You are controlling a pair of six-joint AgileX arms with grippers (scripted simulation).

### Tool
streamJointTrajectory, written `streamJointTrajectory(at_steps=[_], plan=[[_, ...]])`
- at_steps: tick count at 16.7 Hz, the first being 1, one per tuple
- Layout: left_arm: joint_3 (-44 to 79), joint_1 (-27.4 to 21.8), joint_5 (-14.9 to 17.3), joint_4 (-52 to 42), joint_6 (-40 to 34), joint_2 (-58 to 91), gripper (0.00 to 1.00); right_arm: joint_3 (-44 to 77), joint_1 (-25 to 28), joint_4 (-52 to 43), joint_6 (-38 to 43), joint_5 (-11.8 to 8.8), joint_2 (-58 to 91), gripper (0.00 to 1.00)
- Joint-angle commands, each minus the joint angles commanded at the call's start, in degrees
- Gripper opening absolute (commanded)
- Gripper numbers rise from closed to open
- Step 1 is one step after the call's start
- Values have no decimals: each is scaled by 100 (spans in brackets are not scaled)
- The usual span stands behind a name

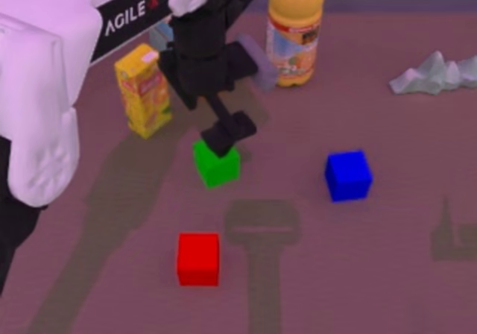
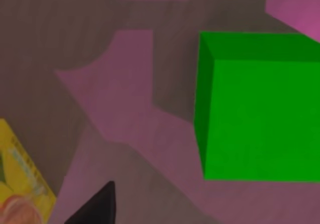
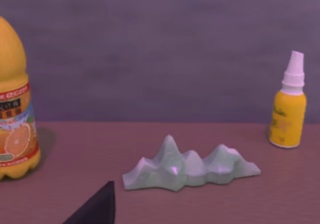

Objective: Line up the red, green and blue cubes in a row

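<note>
Our left claw point(image 1: 227, 134) hung directly over the green cube point(image 1: 217, 163), its dark fingers at the cube's far top edge. Whether those fingers were apart, together or pinching the cube we could not tell; the left wrist view showed the green cube point(image 2: 257, 109) large and close, with only one dark fingertip point(image 2: 97, 206) at the frame's edge.

The red cube point(image 1: 198, 259) sat on the table point(image 1: 387, 274) on the near side of the claw, slightly to its left and apart from the green one. The blue cube point(image 1: 348, 174) lay well off to the claw's right, roughly level with the green cube. The yellow juice carton point(image 1: 144, 89) stood just to the claw's left and beyond it, and the orange juice bottle point(image 1: 295, 30) stood beyond the claw, to its right. A pale crumpled ridge-shaped object point(image 1: 432, 75) lay far to the right.

Our right claw did not appear from above; its wrist view showed only a dark fingertip point(image 3: 95, 206), so its state could not be told, and a small yellow dropper bottle point(image 3: 288, 106) stood beyond the pale object.
</note>
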Motion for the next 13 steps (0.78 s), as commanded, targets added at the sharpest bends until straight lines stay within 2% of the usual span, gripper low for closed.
streamJointTrajectory(at_steps=[6,13], plan=[[-105,19,2,96,8,-1,100,0,0,0,0,0,0,100],[-1127,8,4,1474,10,325,100,0,0,0,0,0,0,100]])
